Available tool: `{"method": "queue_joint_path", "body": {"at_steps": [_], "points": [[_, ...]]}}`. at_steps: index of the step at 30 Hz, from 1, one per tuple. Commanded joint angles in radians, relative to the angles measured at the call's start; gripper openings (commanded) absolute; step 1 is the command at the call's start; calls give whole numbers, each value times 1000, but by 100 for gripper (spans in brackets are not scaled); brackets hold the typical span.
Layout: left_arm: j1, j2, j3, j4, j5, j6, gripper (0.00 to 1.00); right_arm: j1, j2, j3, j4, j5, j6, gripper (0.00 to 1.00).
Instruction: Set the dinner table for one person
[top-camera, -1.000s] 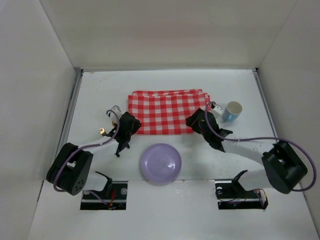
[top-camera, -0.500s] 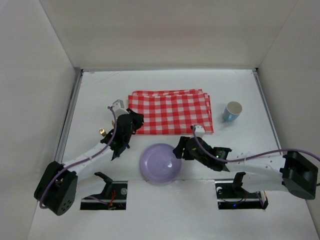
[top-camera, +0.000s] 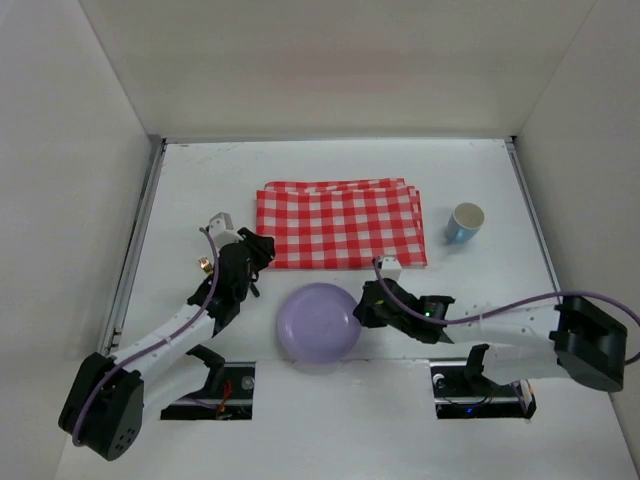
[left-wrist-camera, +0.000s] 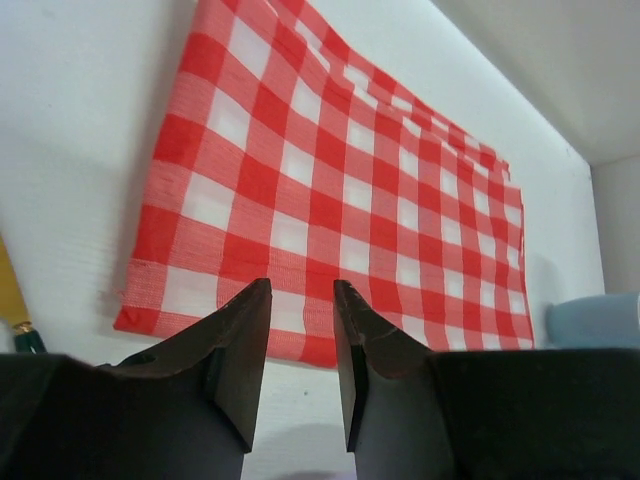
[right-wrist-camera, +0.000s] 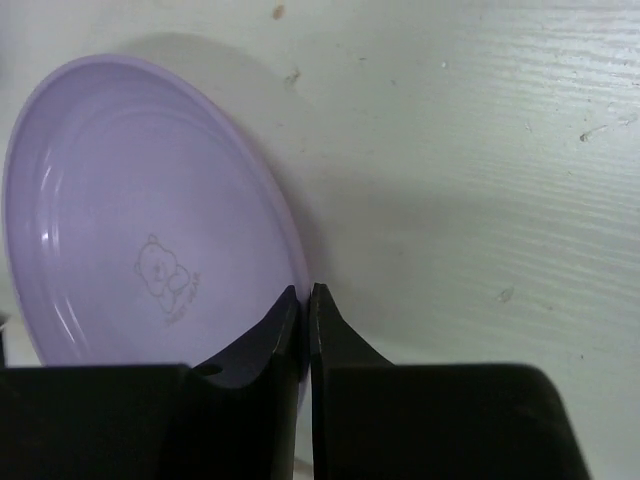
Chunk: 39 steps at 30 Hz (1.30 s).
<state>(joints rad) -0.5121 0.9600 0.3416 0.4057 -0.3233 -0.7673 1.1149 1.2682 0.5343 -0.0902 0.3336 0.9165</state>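
R gripper (top-camera: 362, 311) fingers pinch rim of round lilac plastic plate (top-camera: 316, 322) at plate's 3 o'clock. That side maybe lifted a bit, hard to tell from top cam. L gripper (top-camera: 262, 246) fingers part-spread, nothing btwn them, just off near-left corner of folded red-and-white checked cloth (top-camera: 340, 225). Large matte white rectangular dinner table (top-camera: 200, 185) lies under everything. Plate near its 6 o'clock edge, cloth approx centre, light blue cylindrical cup (top-camera: 464, 222) at cloth's 3 o'clock, apart.

The dinner table (top-camera: 330, 165) is a large, flat, matte white rectangle. It lies level, spanning the scene from left to right.
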Motion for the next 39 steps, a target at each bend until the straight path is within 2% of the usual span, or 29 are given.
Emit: {"method": "queue_joint_path", "body": {"at_steps": [1,3,6,10,15,23,39], "points": [[37,-47,-6,25,-33,0,30,9,-140,58,-19,4,-28,8],[71,-56,-22,41,-34,-18,32,-78,-185,85,-16,-2,-77,8],[131,-67,-59,73,-19,-50,33,-241,-150,154,12,-21,-143,9],[156,-89,-92,90,12,-63,33,-431,15,291,85,-59,-215,10],[119,-49,-104,149,29,-43,33,-539,257,487,96,-109,-252,10],[73,0,-105,194,21,-20,33,-580,474,619,96,-176,-217,10],[48,72,-98,232,15,-18,34,-605,559,615,132,-193,-185,13]]}}
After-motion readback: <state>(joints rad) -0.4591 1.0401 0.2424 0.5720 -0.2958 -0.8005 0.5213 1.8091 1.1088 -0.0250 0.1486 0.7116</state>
